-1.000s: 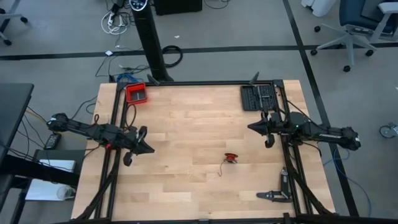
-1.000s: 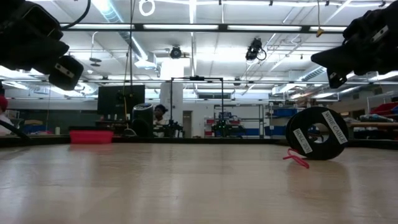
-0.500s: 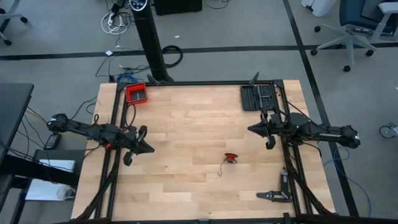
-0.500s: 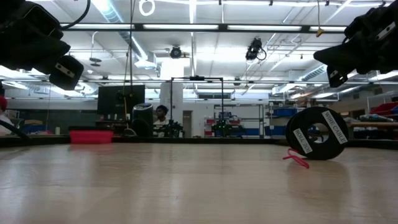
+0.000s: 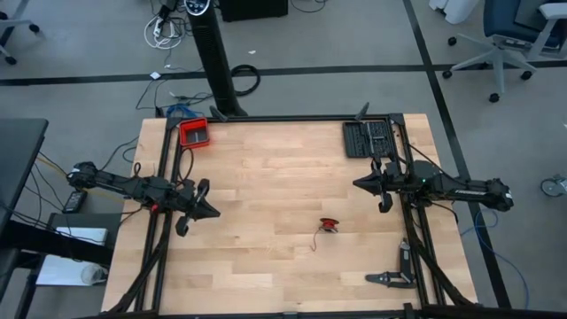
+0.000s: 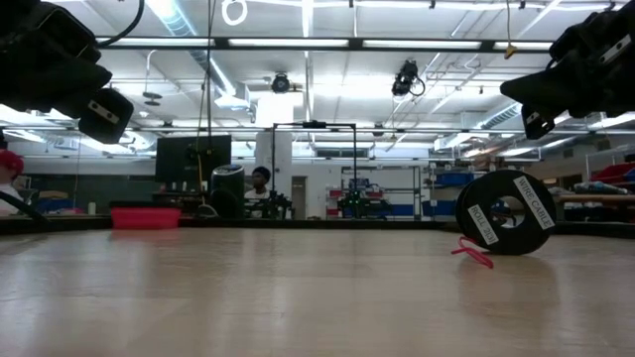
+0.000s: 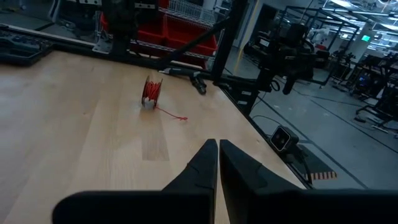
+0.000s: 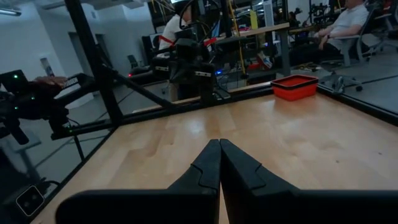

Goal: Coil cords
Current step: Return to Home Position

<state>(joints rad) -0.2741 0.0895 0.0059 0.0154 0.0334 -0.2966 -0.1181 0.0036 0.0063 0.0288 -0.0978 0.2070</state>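
Observation:
The cords show as one thin red cord wound on a small black spool (image 5: 330,223), which stands on its rim on the table right of the middle. The cord's loose tail (image 7: 174,114) lies on the wood beside the spool (image 6: 506,213). My left gripper (image 5: 215,213) hangs level above the table's left part, shut and with nothing in it; in its wrist view its fingers (image 7: 217,158) point toward the spool (image 7: 151,92), far short of it. My right gripper (image 5: 357,182) hangs level above the right part, shut (image 8: 219,158) and holding nothing.
A red tray (image 5: 194,132) sits at the far left corner and a black tool tray (image 5: 368,138) at the far right. A dark tool (image 5: 390,278) lies near the front right corner. Bare wood stretches between the arms. People sit in the room beyond.

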